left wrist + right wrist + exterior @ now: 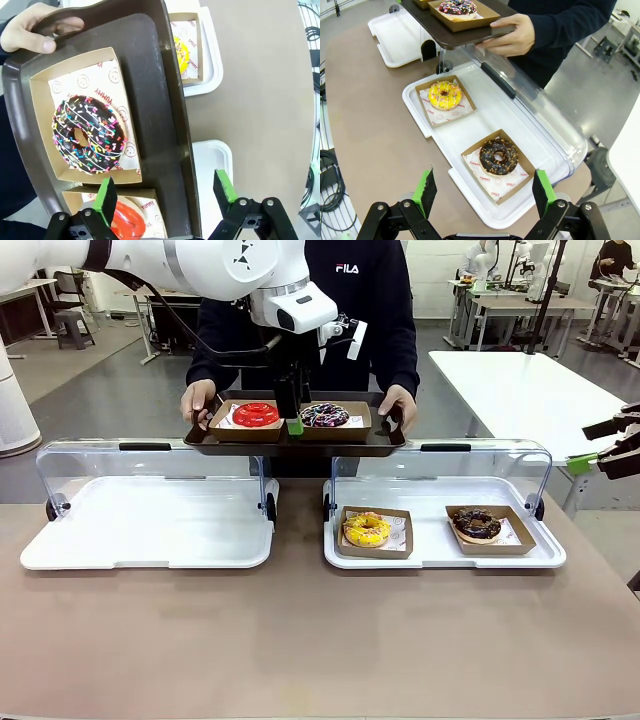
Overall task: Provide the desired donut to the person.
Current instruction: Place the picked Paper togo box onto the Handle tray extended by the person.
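**Inspector:** Start nearest the robot.

**Assistant:** On the brown counter (300, 640), the right white tray (440, 558) carries two boxed donuts: a yellow donut (366, 529) and a chocolate nut donut (476, 524), each in its own card box. The left white tray (150, 530) is bare. Both clear lids stand open.

**Inspector:** Pincers?

**Assistant:** The right pincer (482, 192) hovers off to the right of the right tray, jaws spread wide, holding nothing. The left pincer (167, 192) is over the brown serving tray (295, 443), jaws fully apart and empty, straddling its near rim.

**Inspector:** Farther out?

**Assistant:** The person (365, 300) holds that serving tray by both handles, one hand (35, 27) curled over the rim. On it sit a red donut (255, 414) and a sprinkled chocolate donut (87, 135), boxed side by side.

**Inspector:** Recommendation?

**Assistant:** In my judgement delivery is done or nearly so. The left arm should rise straight up, jaws kept wide, clear of both boxes and the rim, before swinging back; a sideways drag could tip the tray.
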Motion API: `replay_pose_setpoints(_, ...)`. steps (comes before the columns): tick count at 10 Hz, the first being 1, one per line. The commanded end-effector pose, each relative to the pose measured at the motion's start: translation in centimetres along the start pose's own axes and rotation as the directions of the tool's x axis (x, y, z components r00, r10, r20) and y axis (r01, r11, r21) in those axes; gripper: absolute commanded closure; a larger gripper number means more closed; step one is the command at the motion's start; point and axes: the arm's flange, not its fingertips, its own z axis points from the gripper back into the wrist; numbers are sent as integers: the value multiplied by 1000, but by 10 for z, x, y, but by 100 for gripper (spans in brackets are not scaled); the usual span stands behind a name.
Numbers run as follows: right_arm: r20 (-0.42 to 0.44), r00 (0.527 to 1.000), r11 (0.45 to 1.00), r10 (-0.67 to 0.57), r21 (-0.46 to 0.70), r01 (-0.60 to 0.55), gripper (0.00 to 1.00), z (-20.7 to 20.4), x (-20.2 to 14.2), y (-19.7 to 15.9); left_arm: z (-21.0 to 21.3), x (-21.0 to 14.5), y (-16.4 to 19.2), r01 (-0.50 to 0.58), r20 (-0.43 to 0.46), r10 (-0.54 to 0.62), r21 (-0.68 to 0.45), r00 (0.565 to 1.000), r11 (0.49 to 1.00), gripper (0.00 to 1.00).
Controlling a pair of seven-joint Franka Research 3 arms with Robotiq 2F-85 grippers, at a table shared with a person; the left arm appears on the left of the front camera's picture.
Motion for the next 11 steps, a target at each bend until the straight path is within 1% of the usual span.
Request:
replay_pose_setpoints(1, 21, 1000, 1000, 1, 10, -2, 0, -3, -2, 0, -1, 2, 2, -21, -10, 21, 26, 1000, 999, 0)
replay_pose_setpoints(11, 21, 1000, 1000, 1, 10, -2, 0, -3, -2, 0, -1, 2, 2, -21, -10, 21, 26, 1000, 999, 0)
